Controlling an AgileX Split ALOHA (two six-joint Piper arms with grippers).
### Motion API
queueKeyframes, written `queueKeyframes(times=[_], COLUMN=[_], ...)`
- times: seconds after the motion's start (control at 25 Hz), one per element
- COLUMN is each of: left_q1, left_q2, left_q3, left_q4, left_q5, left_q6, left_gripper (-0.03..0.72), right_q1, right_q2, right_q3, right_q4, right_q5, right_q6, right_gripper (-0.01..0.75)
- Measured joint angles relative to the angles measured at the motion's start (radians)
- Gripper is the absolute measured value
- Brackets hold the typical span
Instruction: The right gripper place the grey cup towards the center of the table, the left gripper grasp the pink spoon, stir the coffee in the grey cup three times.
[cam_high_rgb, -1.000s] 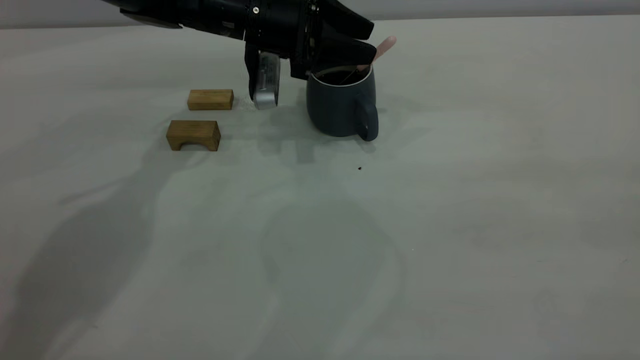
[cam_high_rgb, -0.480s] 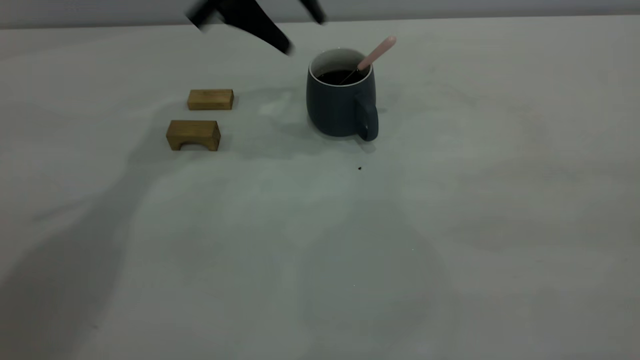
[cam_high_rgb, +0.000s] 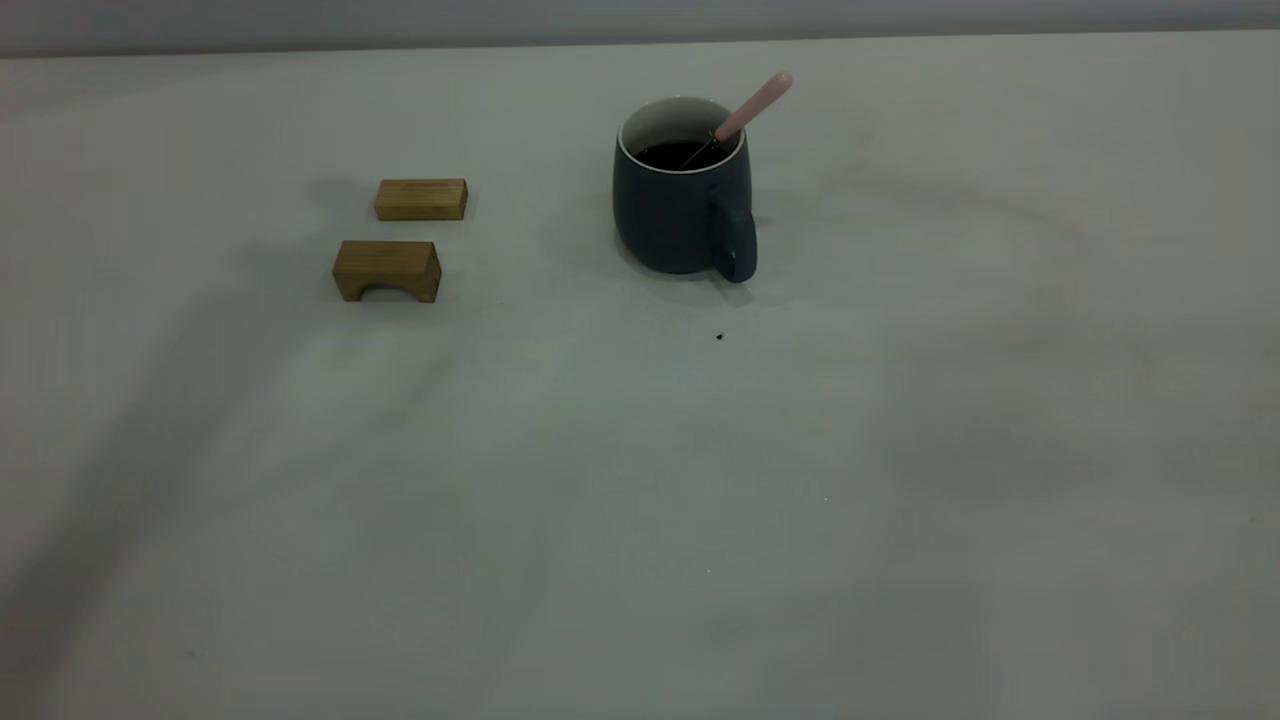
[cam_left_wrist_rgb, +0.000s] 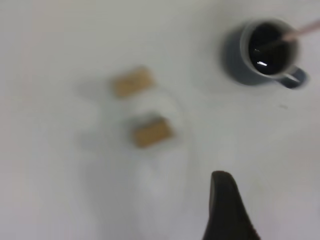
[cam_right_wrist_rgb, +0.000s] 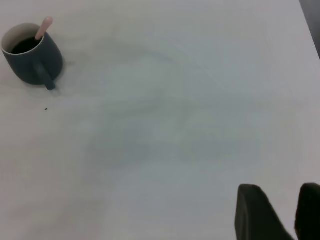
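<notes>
The grey cup (cam_high_rgb: 680, 215) stands upright on the table (cam_high_rgb: 640, 500), past the middle, its handle towards the camera. Dark coffee (cam_high_rgb: 680, 153) fills it. The pink spoon (cam_high_rgb: 755, 100) leans on the rim, its bowl in the coffee, nothing holding it. Neither gripper shows in the exterior view. The left wrist view looks down on the cup (cam_left_wrist_rgb: 235, 60) and spoon (cam_left_wrist_rgb: 302, 31) from high up; my left gripper (cam_left_wrist_rgb: 280, 205) shows one finger (cam_left_wrist_rgb: 225, 210), empty. My right gripper (cam_right_wrist_rgb: 282, 205) hangs part shut and empty, far from the cup (cam_right_wrist_rgb: 35, 62).
Two tan wooden blocks lie left of the cup: a flat one (cam_high_rgb: 421, 199) and an arched one (cam_high_rgb: 387, 270), both also below the left wrist (cam_left_wrist_rgb: 131, 82). A tiny dark speck (cam_high_rgb: 719, 337) sits in front of the cup.
The left gripper, which was open at the cup's rim beside the spoon, has risen up and out of the exterior view. The spoon stays leaning in the cup. Cup and blocks have not moved.
</notes>
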Motion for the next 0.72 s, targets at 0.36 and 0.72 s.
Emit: queueKeyframes(times=[0.36,0.72], left_q1=[0.015,0.016], left_q2=[-0.404,-1.036], left_q3=[0.364,0.986], left_q4=[0.144,0.165], left_q5=[0.0,0.0], left_q6=[-0.038,-0.046], left_gripper=[0.51,0.51], right_q1=[0.0,0.0], right_q2=[0.0,0.0], right_q3=[0.0,0.0], right_q4=[0.0,0.0], right_q5=[0.0,0.0], right_q6=[0.0,0.0], right_gripper=[0.24,0.24])
